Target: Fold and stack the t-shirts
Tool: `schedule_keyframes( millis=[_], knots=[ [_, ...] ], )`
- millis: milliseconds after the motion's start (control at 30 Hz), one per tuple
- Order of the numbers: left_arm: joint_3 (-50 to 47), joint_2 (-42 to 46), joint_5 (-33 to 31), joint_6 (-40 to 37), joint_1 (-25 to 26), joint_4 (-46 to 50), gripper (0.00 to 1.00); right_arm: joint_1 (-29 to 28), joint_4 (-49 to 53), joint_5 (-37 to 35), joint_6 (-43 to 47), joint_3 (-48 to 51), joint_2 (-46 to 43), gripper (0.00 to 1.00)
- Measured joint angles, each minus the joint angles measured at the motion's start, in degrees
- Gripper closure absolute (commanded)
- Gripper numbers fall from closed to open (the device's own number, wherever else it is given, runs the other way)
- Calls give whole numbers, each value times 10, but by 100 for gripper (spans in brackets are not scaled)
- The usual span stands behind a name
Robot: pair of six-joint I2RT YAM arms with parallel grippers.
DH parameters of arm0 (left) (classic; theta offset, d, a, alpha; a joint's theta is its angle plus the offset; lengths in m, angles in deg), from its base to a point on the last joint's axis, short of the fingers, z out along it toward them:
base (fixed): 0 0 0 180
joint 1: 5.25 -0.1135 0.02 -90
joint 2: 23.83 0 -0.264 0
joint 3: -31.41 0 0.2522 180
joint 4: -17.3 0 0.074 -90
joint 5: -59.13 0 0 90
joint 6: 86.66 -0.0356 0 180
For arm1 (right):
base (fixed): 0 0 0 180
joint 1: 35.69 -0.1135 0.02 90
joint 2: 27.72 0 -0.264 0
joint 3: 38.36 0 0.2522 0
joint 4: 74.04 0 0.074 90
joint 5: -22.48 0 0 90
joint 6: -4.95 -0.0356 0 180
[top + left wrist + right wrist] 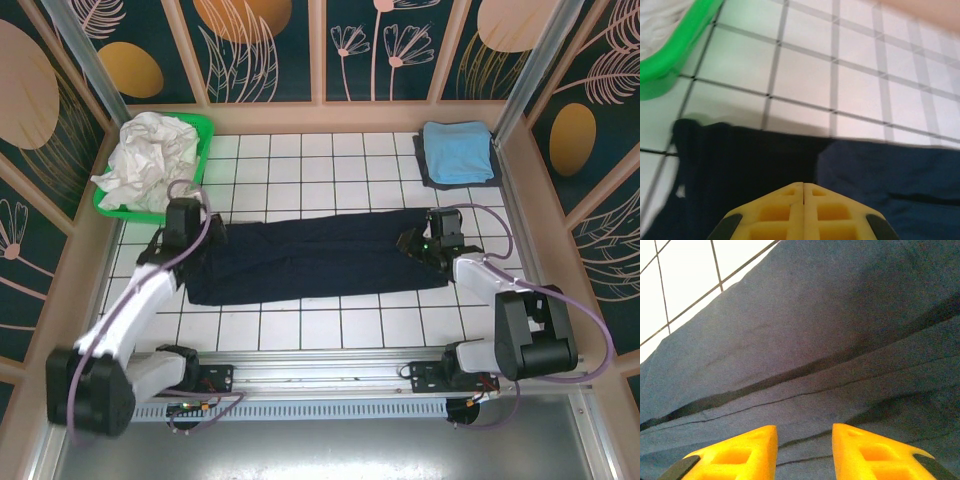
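A dark navy t-shirt [310,258] lies as a long folded strip across the white tiled table [300,160]. My left gripper [203,236] is at the strip's left end, its yellow jaws pressed together with no cloth showing between them [803,186]; the navy fabric [880,175] spreads just beyond the tips. At the right end my right gripper [412,243] hovers low over the cloth, open, with a gap between its yellow fingers [805,432] and layered navy folds [805,340] under them. A folded light blue shirt [455,150] rests at the back right. A crumpled white shirt [150,160] fills the basket.
The green plastic basket [200,125] stands at the back left, close to my left arm, and its rim [670,65] shows in the left wrist view. The light blue shirt sits on a dark grey layer [430,175]. Patterned walls enclose the table on three sides.
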Motion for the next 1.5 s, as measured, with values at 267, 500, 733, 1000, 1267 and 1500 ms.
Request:
schedule_keyframes(
  millis=[267, 500, 733, 1000, 1267, 1500],
  knots=[
    [-198, 196, 99, 67, 39, -70, 100, 1, 1, 13, -5, 1, -3, 65],
    [-266, 245, 164, 75, 89, -137, 100, -32, -2, 22, -20, -36, 5, 64],
    [-312, 255, 202, 61, 127, -183, 100, -54, -23, 14, -21, -92, 105, 65],
    [-346, 460, 174, 38, 128, -160, 57, -64, -9, -20, -11, -102, 153, 67],
    [-344, 463, 43, 53, 129, -157, 33, -64, 12, -22, -9, -31, 82, 67],
    [-230, 129, -9, 45, 129, -173, 33, -64, 43, -19, 0, -14, 20, 66]
  ],
)
